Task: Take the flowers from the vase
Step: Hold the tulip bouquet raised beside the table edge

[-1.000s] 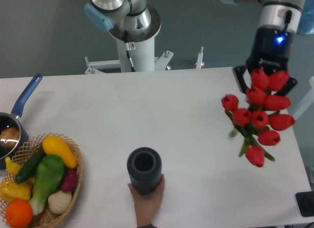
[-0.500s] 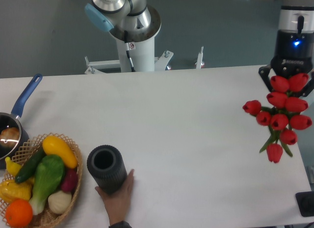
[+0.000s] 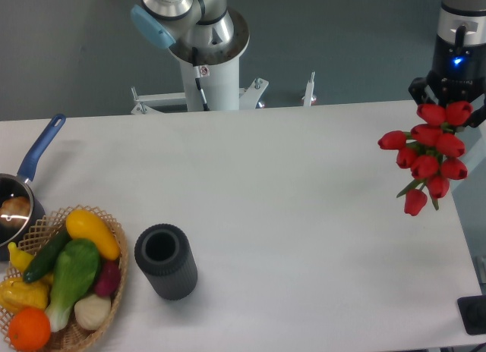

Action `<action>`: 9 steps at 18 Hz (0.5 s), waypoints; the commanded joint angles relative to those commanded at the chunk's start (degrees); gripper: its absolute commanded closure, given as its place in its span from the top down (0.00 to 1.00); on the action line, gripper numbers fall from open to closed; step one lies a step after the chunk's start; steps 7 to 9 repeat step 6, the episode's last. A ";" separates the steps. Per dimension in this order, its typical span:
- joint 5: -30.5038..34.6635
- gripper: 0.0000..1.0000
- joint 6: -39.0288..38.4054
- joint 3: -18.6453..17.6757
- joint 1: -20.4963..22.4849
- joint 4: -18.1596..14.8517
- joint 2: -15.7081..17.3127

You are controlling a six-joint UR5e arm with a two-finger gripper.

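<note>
The flowers (image 3: 430,153), a bunch of red tulip buds with green stems, hang in the air over the table's right edge. My gripper (image 3: 449,108) is at the far right, just above the bunch, shut on the flowers; its fingers are mostly hidden behind the buds. The vase (image 3: 165,259), a dark ribbed cylinder with a round open mouth, stands empty at the front left of the white table (image 3: 288,215), far from the gripper.
A wicker basket (image 3: 72,333) of mixed vegetables sits at the front left corner. A blue-handled saucepan (image 3: 23,189) lies at the left edge. The arm's white base column (image 3: 205,64) stands behind the table's far edge.
My gripper has carried the flowers right and slightly down toward the far right corner. A person's hand slid the vase left beside the basket and has now withdrawn from view.
</note>
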 joint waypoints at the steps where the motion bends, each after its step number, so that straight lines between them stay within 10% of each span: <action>1: 0.09 0.00 0.18 -0.09 0.00 -0.09 0.09; 9: 2.46 0.00 0.27 -0.09 -0.35 -0.26 0.00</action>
